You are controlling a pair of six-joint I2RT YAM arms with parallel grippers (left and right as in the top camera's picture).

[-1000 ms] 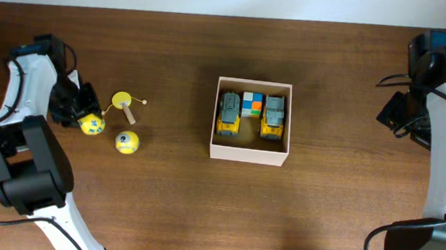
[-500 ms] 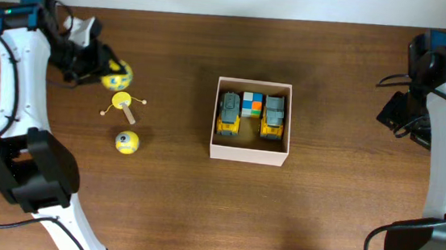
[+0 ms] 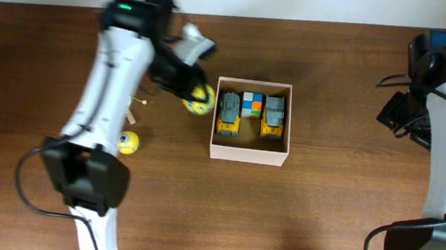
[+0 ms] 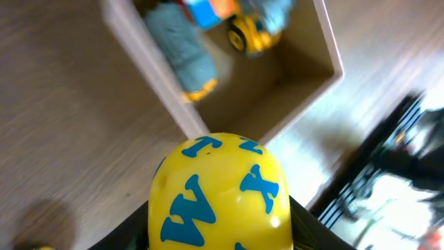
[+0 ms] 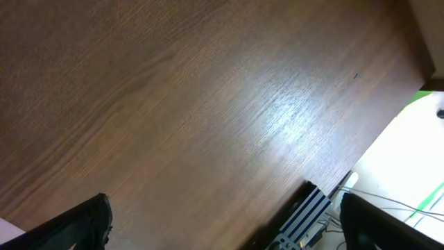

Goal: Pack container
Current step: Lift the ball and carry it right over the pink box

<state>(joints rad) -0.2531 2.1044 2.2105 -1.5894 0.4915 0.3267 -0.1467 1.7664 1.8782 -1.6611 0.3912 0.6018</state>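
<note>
I am on the carry step: my left fingers (image 3: 186,88) pinch a yellow ball (image 3: 199,100), held at 10 o'clock of the box (image 3: 249,153), just outside its left wall. The box sits mid-bench. Next, I judge, I must move toward 4 o'clock past the wall, lower over the bare 6 o'clock half, and only then release.

My right fingers (image 5: 87,226) are spread wide over bare bench (image 5: 208,118).

The left wrist view shows the ball's blue letters. The overhead shows the second ball (image 3: 127,142) waiting at the box's 8 o'clock, and both trucks (image 3: 230,113) beside the cube (image 3: 251,105).
</note>
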